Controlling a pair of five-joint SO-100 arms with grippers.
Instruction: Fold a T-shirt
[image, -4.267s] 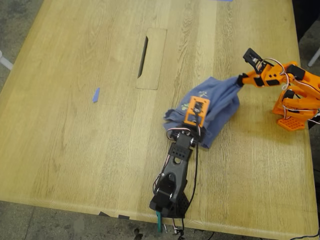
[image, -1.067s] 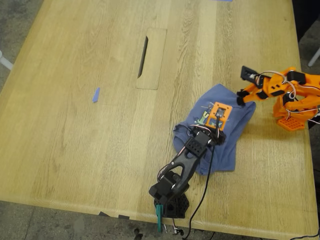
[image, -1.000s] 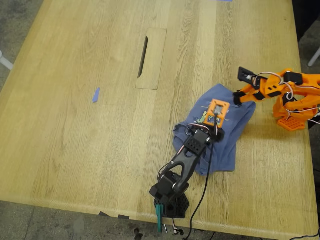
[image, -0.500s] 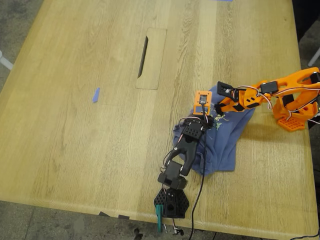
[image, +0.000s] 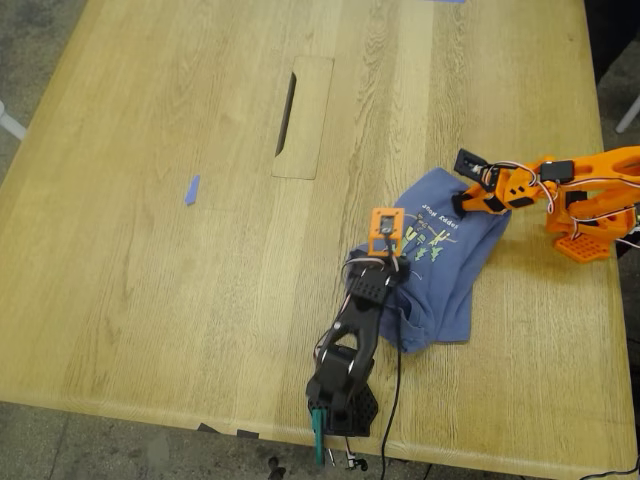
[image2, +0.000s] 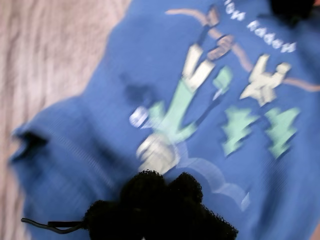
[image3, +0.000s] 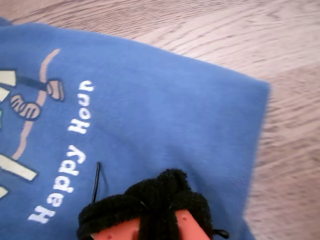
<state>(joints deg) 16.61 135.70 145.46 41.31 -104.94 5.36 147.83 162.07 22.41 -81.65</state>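
Observation:
The slate-blue T-shirt (image: 445, 270) lies rumpled but mostly flat on the table (image: 150, 300), towards the exterior view's right, with its cartoon print (image: 425, 238) and white lettering (image3: 70, 165) facing up. My first gripper (image: 388, 252), on the black arm, hovers over the shirt's edge nearest the exterior view's left. Its black padded fingertips (image2: 160, 200) are together above the print (image2: 190, 100). My second gripper (image: 466, 202), on the orange arm, sits over the shirt's far edge by the lettering. Its pads (image3: 155, 200) are closed, with the cloth (image3: 165, 100) flat beneath.
A small blue tape scrap (image: 191, 190) lies towards the exterior view's left. A cable slot panel (image: 302, 117) is set into the wood at the back. The orange arm's base (image: 590, 215) stands at the exterior view's right edge, the black arm's base (image: 340, 405) at the front edge.
The bunched shirt has been spread so its print now shows. The second gripper reached in over the shirt, then drew back. The first gripper moved towards the exterior view's left.

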